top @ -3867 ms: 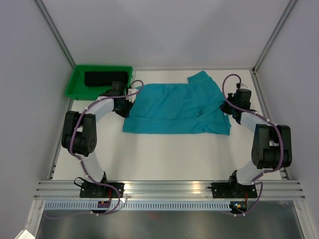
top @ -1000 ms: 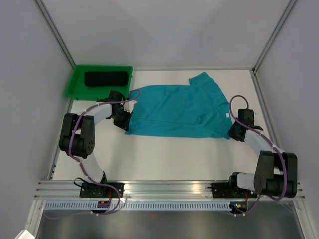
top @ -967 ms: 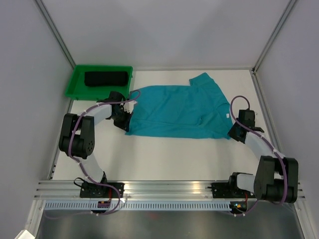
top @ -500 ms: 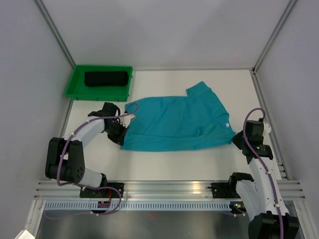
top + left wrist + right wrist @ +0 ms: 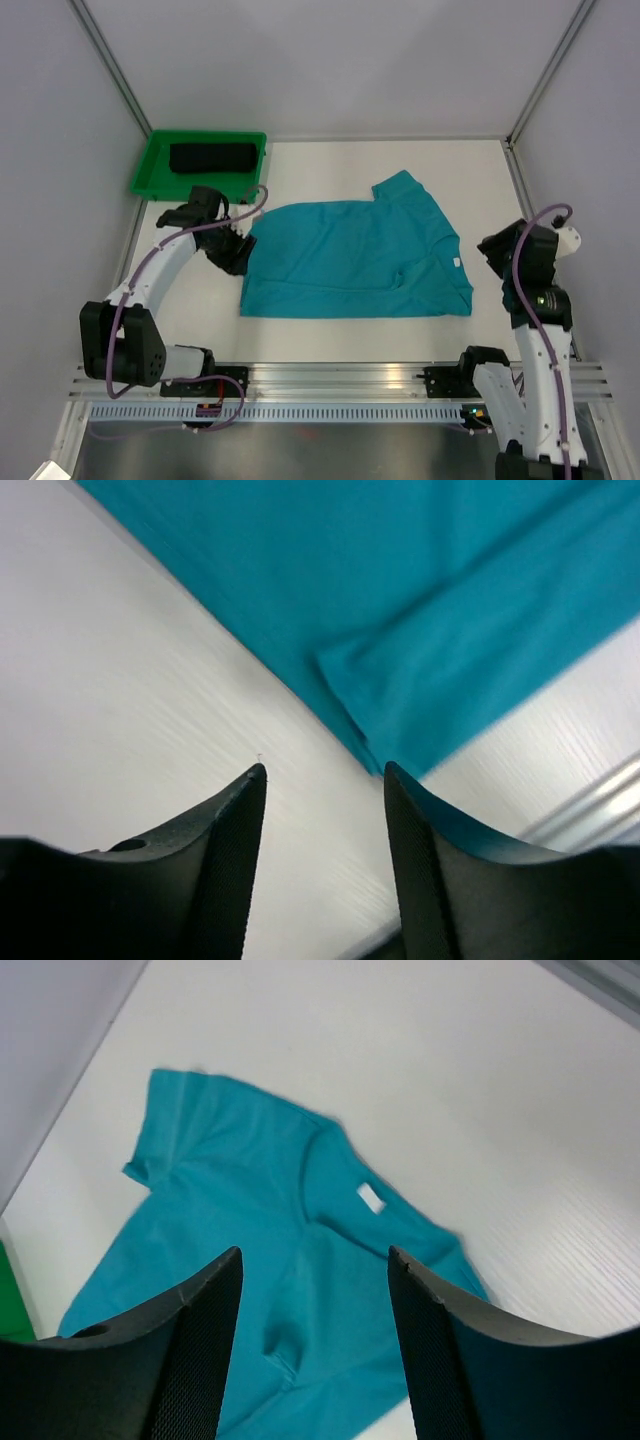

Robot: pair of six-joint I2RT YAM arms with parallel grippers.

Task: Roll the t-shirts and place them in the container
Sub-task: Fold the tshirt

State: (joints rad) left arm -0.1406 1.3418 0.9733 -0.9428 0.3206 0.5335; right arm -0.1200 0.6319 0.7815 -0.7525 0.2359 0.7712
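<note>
One teal t-shirt (image 5: 350, 255) lies spread flat on the white table, its sleeve (image 5: 405, 188) pointing to the far side and its white neck label (image 5: 455, 262) at the right edge. My left gripper (image 5: 233, 252) hovers at the shirt's left hem, open, with only bare table between its fingers (image 5: 228, 830); a shirt corner (image 5: 430, 680) lies just ahead of it. My right gripper (image 5: 494, 247) is raised off the shirt's right end, open and empty. In the right wrist view the shirt (image 5: 250, 1250) and its label (image 5: 371, 1198) lie well below the right gripper (image 5: 315, 1256).
A green tray (image 5: 150, 178) stands at the far left with a dark rolled cloth (image 5: 212, 157) in it. Grey walls close in the table on three sides. A metal rail (image 5: 340, 380) runs along the near edge.
Both grippers have opened and let go of the shirt after dragging it toward the near edge. The right arm has lifted up and back; the left gripper has lifted and drawn away toward the far side.
</note>
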